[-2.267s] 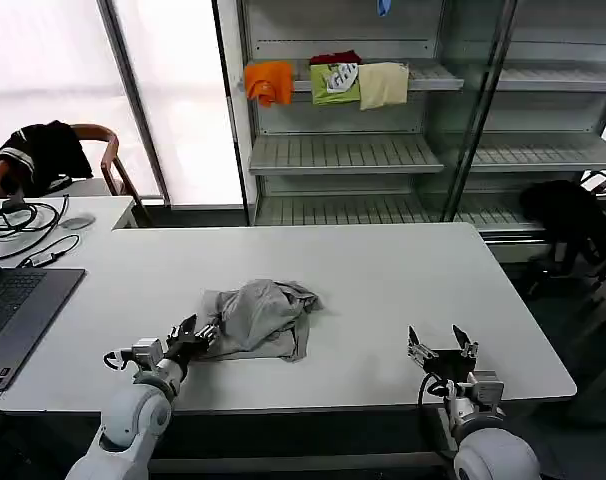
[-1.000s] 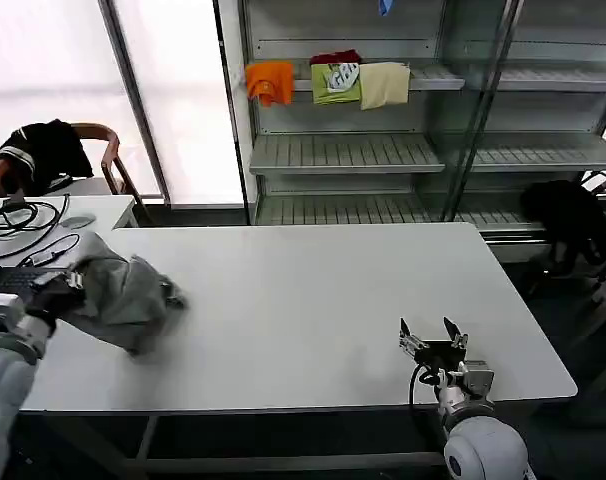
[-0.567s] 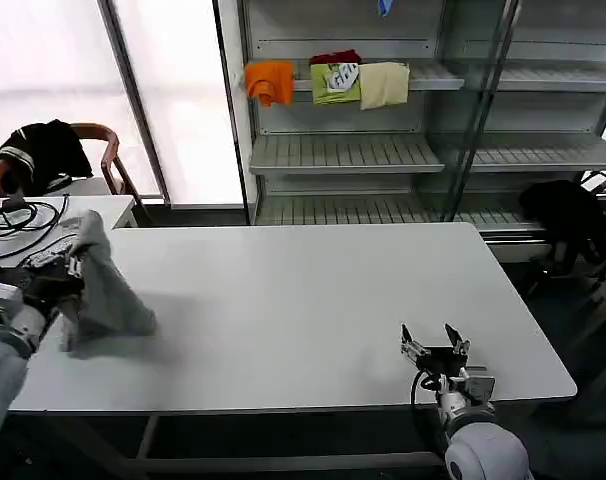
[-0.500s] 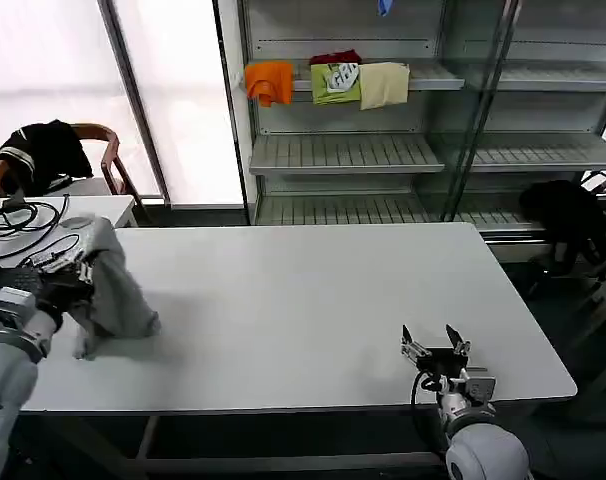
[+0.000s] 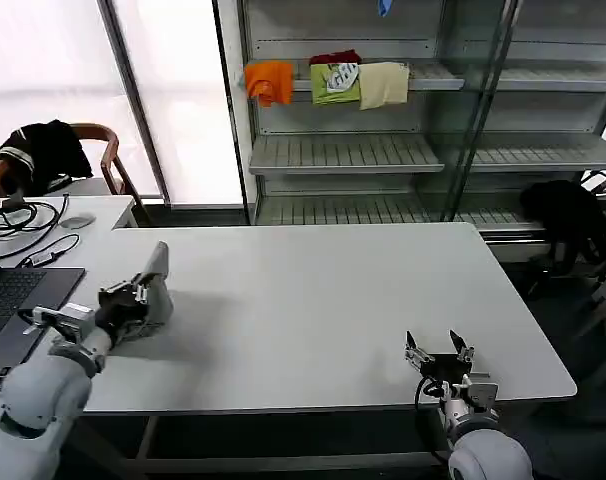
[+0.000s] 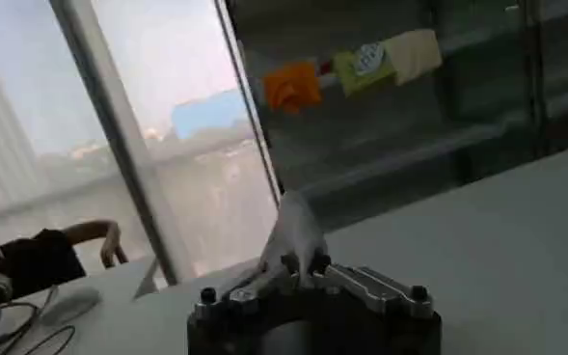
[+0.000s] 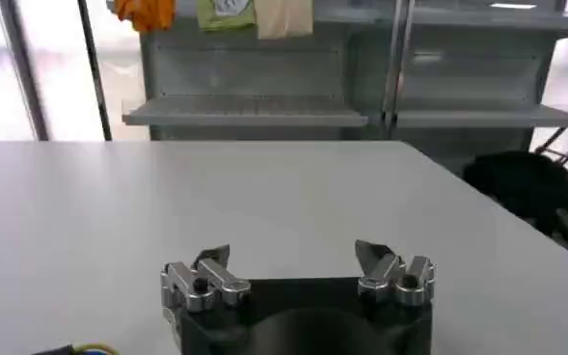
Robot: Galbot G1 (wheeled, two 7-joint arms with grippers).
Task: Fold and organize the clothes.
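Left fingers (image 5: 135, 293) pinch bunched grey shirt (image 5: 153, 290) upright.

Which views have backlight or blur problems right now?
Head view: windows blown out white, shirt in the left gripper still readable. Left wrist view: soft and backlit, shirt pale against the window. Right wrist view: sharp on the open right gripper, glare top left.

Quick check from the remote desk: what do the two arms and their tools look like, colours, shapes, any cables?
Both arms have rounded, glossy pale grey shells. The left tool is black with silver metal fingers fixed by dark bolts. The right tool is a black block with short, pointed silver fingers; a black cable loops beside its wrist, and yellow and blue wires show near its base.
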